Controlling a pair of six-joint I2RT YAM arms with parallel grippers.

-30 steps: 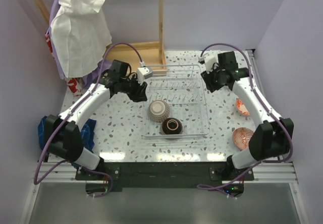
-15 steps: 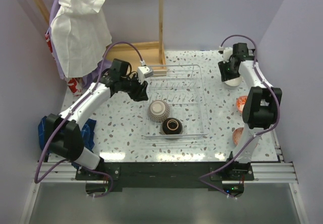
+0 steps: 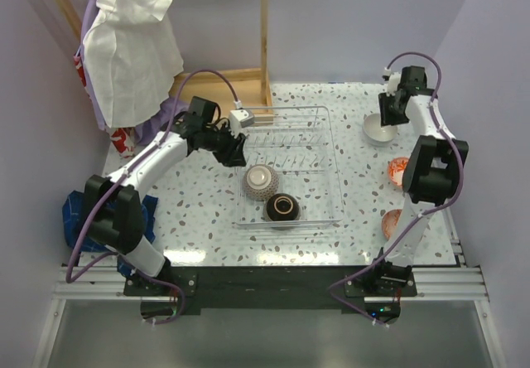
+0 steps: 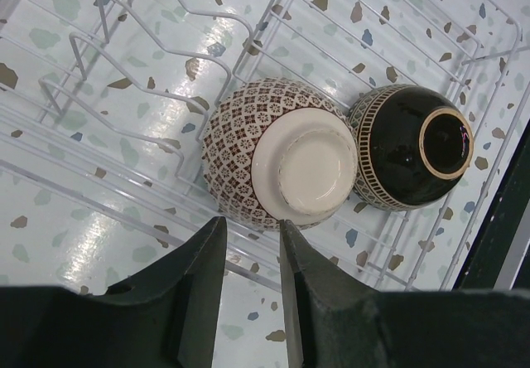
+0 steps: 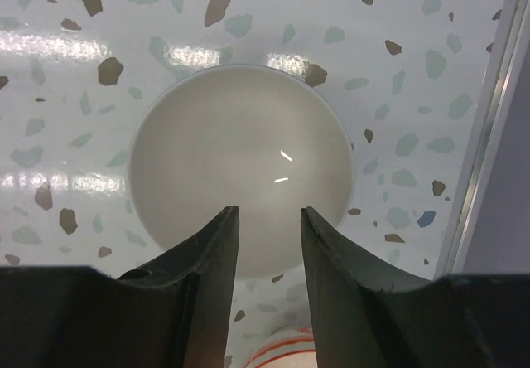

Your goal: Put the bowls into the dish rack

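Right tool (image 5: 265,244) hangs over white bowl (image 5: 240,169), jaws apart, empty; smooth rim may slip. Left tool (image 4: 248,252) parted, empty, over dish rack (image 3: 327,148)

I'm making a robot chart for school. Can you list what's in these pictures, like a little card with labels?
bowls in dish rack: patterned bowl and black bowl, both upside down, side by side
bowls outside rack: white bowl upright, two red-patterned bowls at the right edge
left gripper: above the patterned bowl, holding nothing
right gripper: over the white bowl, jaws apart, not gripping
table: speckled
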